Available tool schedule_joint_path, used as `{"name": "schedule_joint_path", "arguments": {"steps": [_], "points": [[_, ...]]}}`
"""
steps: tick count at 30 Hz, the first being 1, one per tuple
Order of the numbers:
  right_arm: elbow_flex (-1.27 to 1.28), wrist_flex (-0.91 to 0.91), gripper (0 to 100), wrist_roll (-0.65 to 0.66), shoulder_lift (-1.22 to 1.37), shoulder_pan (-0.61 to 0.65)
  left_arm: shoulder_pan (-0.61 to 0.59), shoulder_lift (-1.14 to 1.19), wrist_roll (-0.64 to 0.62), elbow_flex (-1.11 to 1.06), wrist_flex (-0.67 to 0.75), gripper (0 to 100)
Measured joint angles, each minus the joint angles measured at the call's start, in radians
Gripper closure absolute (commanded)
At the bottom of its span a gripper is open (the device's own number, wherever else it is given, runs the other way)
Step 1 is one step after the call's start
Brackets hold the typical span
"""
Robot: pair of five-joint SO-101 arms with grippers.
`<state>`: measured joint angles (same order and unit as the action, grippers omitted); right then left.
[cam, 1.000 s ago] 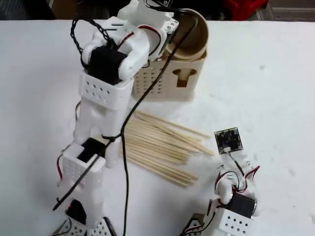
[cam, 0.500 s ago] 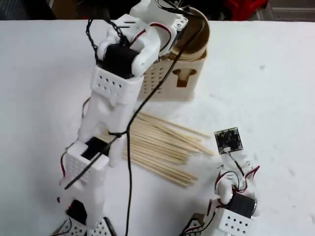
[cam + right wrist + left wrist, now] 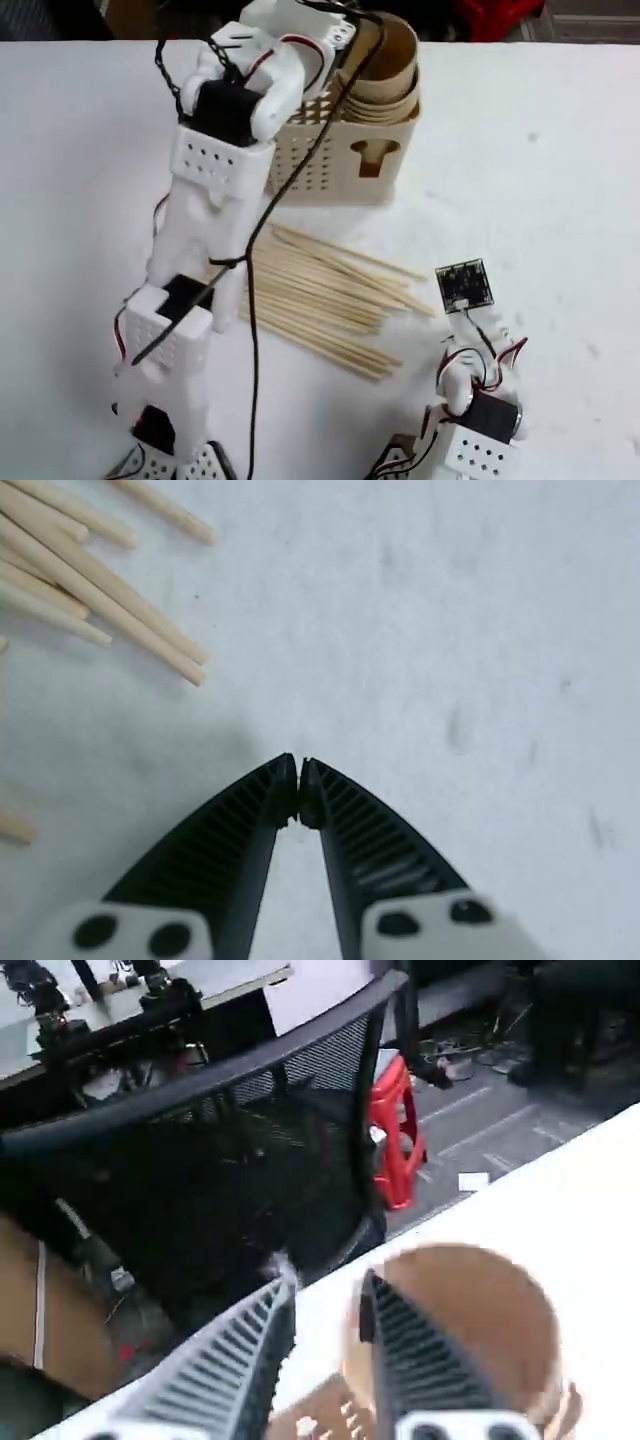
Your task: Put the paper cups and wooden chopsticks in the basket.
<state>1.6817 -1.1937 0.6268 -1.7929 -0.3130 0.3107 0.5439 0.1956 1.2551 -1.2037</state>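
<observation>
Brown paper cups [image 3: 392, 72] sit stacked inside the cream perforated basket [image 3: 365, 165] at the table's back. My left arm [image 3: 225, 150] stretches over the basket's left corner. In the left wrist view my left gripper [image 3: 322, 1292] is open, with the top cup [image 3: 470, 1330] just beyond one finger and nothing in the gap. A loose pile of wooden chopsticks [image 3: 320, 295] lies on the table in front of the basket. My right gripper [image 3: 298, 772] is shut and empty, low over the table beside the chopstick ends [image 3: 95, 590].
The right arm [image 3: 475, 405] is folded at the front right, its small camera board [image 3: 464, 285] facing up. A black cable [image 3: 255, 300] hangs from the left arm across the chopsticks. Behind the table stand a black mesh chair [image 3: 230, 1160] and a red stool [image 3: 395, 1125].
The left arm has drawn back leftward from the basket. The tilted cup still sits on top of the stack. The right arm has not moved.
</observation>
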Motion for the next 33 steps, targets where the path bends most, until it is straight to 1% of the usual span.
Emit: {"name": "schedule_joint_path", "arguments": {"steps": [8, 15, 20, 24, 26, 29, 31, 33], "points": [[0.0, 0.0, 97.8, 0.0, 0.0, 0.0, 0.0, 0.008, 0.0, -0.006, -0.023, 88], [0.0, 0.0, 97.8, 0.0, 0.0, 0.0, 0.003, 0.12, 0.0, -0.094, -0.031, 88], [0.0, 0.0, 97.8, 0.0, 0.0, 0.0, 0.008, 0.172, -0.003, -0.091, -0.075, 87], [0.0, 0.0, 97.8, 0.0, 0.0, 0.0, 0.009, 0.221, -0.003, -0.081, -0.077, 88], [0.0, 0.0, 97.8, 0.0, 0.0, 0.0, 0.011, 0.247, 0.014, -0.08, -0.075, 88], [0.0, 0.0, 97.8, 0.0, 0.0, 0.0, 0.011, 0.258, 0.074, -0.04, -0.087, 87], [0.0, 0.0, 97.8, 0.0, 0.0, 0.0, 0.011, 0.264, 0.1, 0.008, -0.118, 87], [0.0, 0.0, 97.8, 0.0, 0.0, 0.0, 0.006, 0.267, 0.114, 0.081, -0.181, 87]]}}
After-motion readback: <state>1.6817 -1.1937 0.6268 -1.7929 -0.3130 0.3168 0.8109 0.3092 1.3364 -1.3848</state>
